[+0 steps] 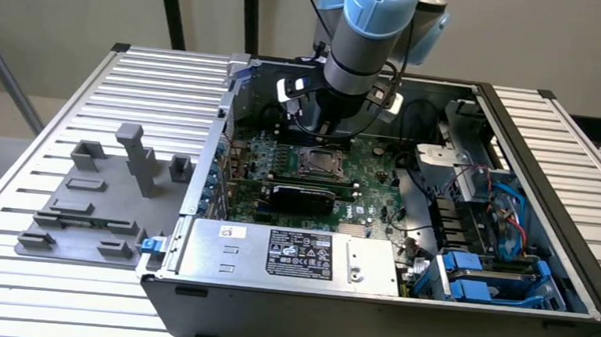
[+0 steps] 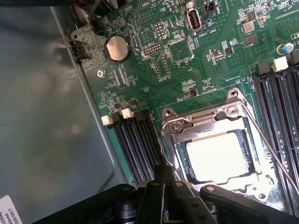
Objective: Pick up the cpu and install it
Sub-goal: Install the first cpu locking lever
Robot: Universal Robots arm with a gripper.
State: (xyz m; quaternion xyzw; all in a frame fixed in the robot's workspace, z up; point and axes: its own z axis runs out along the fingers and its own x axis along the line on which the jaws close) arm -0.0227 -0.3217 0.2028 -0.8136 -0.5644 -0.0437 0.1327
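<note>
On the slatted metal bench, an open computer case; the shiny square cpu lies in its metal-framed socket, at six o'clock of my closed, empty hand.

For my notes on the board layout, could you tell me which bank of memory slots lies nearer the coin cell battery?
The bank with two white latches, on the socket's side facing the coin cell battery. The other bank, with one white latch, lies beyond the socket.
</note>
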